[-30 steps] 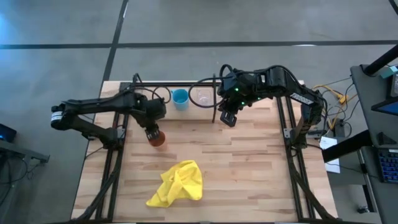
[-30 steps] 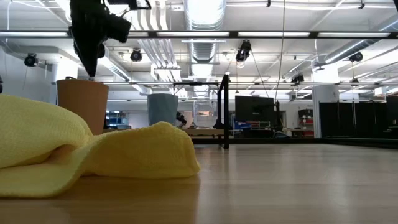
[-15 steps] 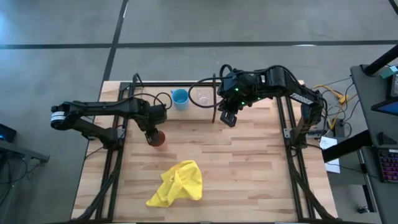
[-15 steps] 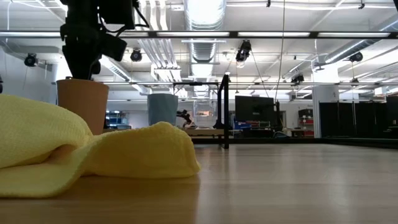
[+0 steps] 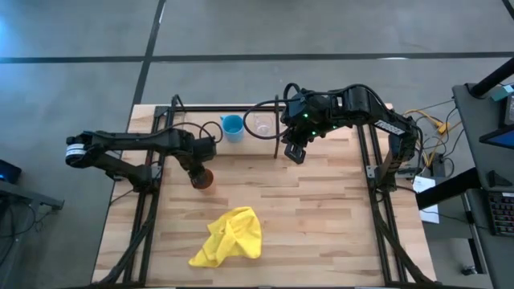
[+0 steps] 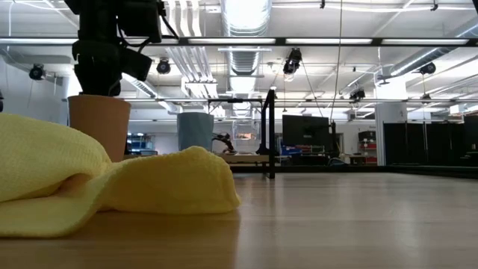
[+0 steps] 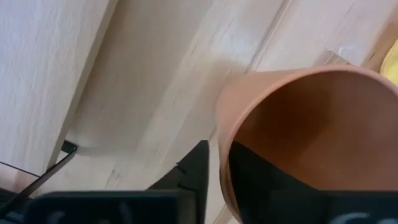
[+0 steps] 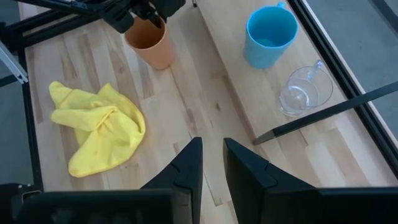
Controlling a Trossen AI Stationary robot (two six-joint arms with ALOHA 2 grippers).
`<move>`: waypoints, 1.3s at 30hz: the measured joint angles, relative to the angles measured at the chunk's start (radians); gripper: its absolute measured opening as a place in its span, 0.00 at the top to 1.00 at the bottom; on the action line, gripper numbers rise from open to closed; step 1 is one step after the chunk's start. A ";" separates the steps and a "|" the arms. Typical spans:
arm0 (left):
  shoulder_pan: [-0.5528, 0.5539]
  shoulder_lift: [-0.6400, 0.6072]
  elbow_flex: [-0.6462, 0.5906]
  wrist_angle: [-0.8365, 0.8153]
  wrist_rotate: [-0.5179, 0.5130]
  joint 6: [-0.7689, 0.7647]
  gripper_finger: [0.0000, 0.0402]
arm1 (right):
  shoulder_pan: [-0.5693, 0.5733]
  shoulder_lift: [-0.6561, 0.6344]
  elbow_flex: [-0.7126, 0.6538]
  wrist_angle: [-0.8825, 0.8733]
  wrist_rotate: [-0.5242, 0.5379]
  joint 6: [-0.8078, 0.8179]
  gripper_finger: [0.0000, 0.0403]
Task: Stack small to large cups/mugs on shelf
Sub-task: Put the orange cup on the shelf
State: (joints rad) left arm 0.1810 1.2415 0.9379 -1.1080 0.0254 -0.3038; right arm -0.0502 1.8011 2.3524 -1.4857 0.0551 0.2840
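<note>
left pincer (image 5: 198, 170) is down on the orange tumbler (image 5: 204, 179), one finger (image 7: 199, 168) outside the wall and the other inside the mouth, straddling the rim; whether it has pinched tight yet i cannot tell. the tumbler stands upright on the counter (image 5: 321, 225), just in front of the shelf (image 8: 249, 93), with the yellow cloth (image 5: 229, 238) lying well apart toward the near edge.

this cup looks like thin plastic, so i'd call it light and a little springy, likely to flex at the lip under a hard squeeze. a rim pinch suits it, taken deep enough that the smooth wall can't slide out as it lifts.

up on the shelf, the blue mug (image 5: 232, 128) sits beside the clear glass cup (image 5: 262, 125), near each other but not touching, and the black divider (image 5: 278, 128) is just past the glass. the glass is the fragile one here, probably slick too, so any nesting wants a gentle set-down. the mug looks stiff and heavier, and its handle is awkward for a pincer; the rim is the better hold.

right pincer (image 8: 212, 163) hovers over the counter near the divider, fingers slightly parted, holding nothing.
</note>
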 joint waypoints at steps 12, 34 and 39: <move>0.000 0.000 0.000 0.001 0.001 0.000 0.99 | 0.000 0.000 0.000 0.001 0.000 0.000 0.85; 0.004 -0.002 0.189 -0.086 -0.164 0.002 1.00 | 0.000 0.000 0.000 0.001 0.000 -0.004 0.85; 0.043 -0.001 0.250 -0.187 -0.227 -0.001 1.00 | 0.000 0.000 0.000 0.001 0.000 -0.005 0.85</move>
State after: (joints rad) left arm 0.2243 1.2404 1.1884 -1.2952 -0.2019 -0.3053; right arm -0.0502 1.8011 2.3523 -1.4849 0.0551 0.2794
